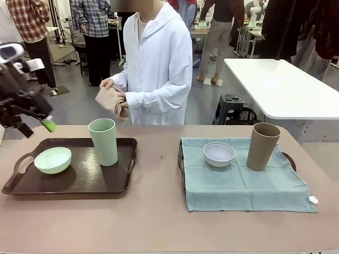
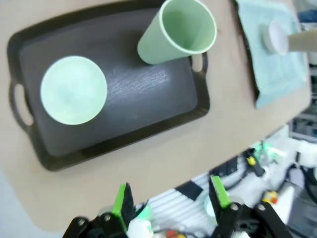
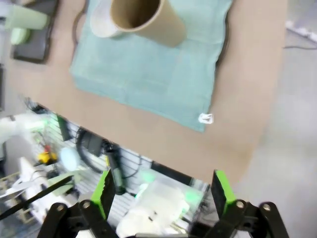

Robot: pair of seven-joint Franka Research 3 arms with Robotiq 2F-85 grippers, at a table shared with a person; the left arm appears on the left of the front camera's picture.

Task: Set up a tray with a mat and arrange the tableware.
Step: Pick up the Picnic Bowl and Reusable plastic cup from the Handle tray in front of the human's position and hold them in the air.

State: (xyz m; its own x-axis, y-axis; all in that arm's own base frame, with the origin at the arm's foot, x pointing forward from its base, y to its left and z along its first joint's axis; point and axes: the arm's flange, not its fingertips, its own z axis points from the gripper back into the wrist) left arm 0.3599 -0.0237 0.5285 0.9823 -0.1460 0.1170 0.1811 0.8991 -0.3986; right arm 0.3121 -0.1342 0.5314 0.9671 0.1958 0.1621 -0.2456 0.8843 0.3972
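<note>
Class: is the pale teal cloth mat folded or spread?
Spread: the pale teal cloth mat lies flat over a dark tray, a white bowl and tall brown cup on it.

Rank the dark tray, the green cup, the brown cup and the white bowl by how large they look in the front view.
1. dark tray: clearly the largest.
2. green cup and brown cup: about alike; the brown one looks slightly wider, but too close to rank.
3. white bowl: the smallest.
</note>
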